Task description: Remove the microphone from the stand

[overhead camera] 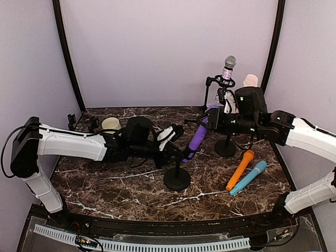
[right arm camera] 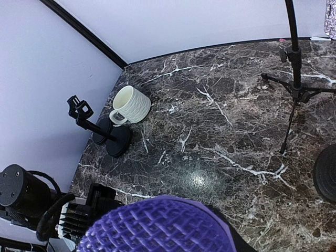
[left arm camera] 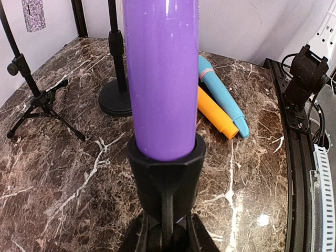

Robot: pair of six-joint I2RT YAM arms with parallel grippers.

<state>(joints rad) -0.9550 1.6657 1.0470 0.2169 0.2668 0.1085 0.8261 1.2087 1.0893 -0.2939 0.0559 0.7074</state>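
Dark marble table (overhead camera: 121,184). Black round-base mic stand (overhead camera: 177,179) at centre. Left gripper (overhead camera: 180,152) pinched tight on its neck just under the clip (left arm camera: 167,168), bracing it. Glossy purple mic w/ mesh head (overhead camera: 198,137) sits tilted in that clip, not out yet. Right gripper (overhead camera: 214,118) at mic's head end; fingers hidden, can't tell if clamped. Step: extraction. Next prob: pull along mic's axis w/ stand held down. No legible txt/brands.

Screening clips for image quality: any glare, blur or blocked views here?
Top external: evenly lit, sharp. Left wrist: the mic fills the centre, with a faint sheen on it. Right wrist: its head is soft at the bottom edge; a glare spot on the table.
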